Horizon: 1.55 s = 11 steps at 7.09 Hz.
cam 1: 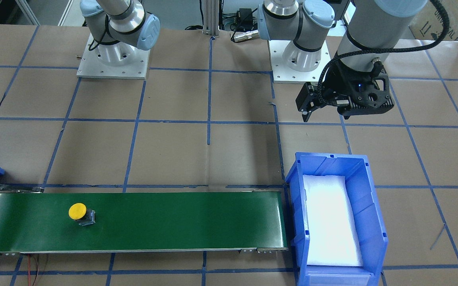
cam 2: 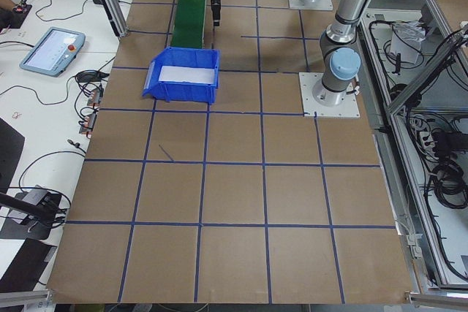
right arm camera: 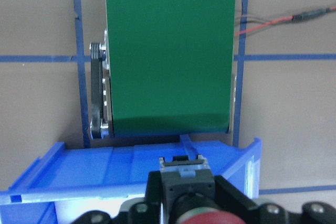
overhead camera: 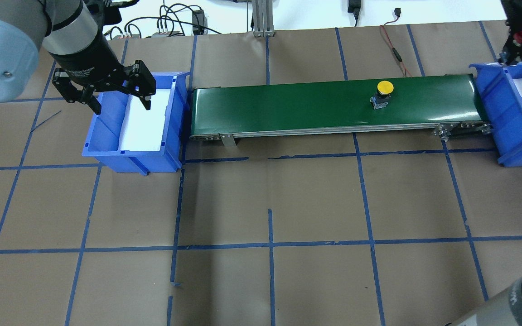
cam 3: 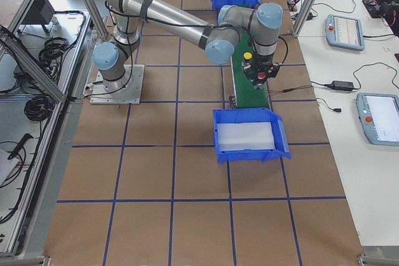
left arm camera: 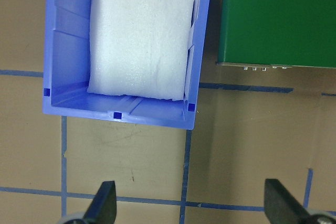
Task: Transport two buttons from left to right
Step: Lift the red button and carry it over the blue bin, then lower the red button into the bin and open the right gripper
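Our left gripper [overhead camera: 122, 107] hangs pointing straight down, jaws spread wide and holding nothing. Our right arm stretches far out, and our right gripper [right arm camera: 187, 195] is clamped around the red button [right arm camera: 186, 178].

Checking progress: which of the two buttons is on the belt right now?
The yellow button, alone on the green belt; the red button is clamped in the right gripper.

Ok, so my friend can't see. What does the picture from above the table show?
A yellow button sits on a long green belt between two blue bins, nearer the right bin. The left claw hangs open over the left bin, and the right claw peeks in at the top right corner gripping a red button.
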Motion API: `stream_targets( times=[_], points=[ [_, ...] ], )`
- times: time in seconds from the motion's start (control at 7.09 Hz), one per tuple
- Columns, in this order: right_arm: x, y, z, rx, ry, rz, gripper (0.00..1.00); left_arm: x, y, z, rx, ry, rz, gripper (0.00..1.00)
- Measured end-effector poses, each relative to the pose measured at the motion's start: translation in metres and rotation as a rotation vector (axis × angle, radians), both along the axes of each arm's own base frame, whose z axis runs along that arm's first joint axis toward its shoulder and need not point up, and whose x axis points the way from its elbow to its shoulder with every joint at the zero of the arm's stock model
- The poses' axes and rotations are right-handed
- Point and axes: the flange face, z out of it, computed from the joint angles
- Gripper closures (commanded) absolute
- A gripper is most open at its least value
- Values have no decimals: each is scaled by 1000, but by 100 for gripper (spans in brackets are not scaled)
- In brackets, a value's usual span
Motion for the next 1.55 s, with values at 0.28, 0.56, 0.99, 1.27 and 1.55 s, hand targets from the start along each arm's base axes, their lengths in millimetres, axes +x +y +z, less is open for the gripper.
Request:
stream_targets(
  times=[0.28,0.56,0.99,1.27,1.55],
  points=[
    [-80,11,-29,-8,-66,-75,94,0,0,0,1,0,0,0],
    [-120,-3,-79,14,-67,-95,93,0,0,0,1,1,0,0],
    [-138,-10,-142,39,-18,-85,87,-1,0,0,1,1,0,0],
    [-136,-5,-167,47,-27,-62,58,-1,0,0,1,2,0,0],
    [-139,2,-180,54,-35,-65,0,-1,0,0,1,2,0,0]
  ],
)
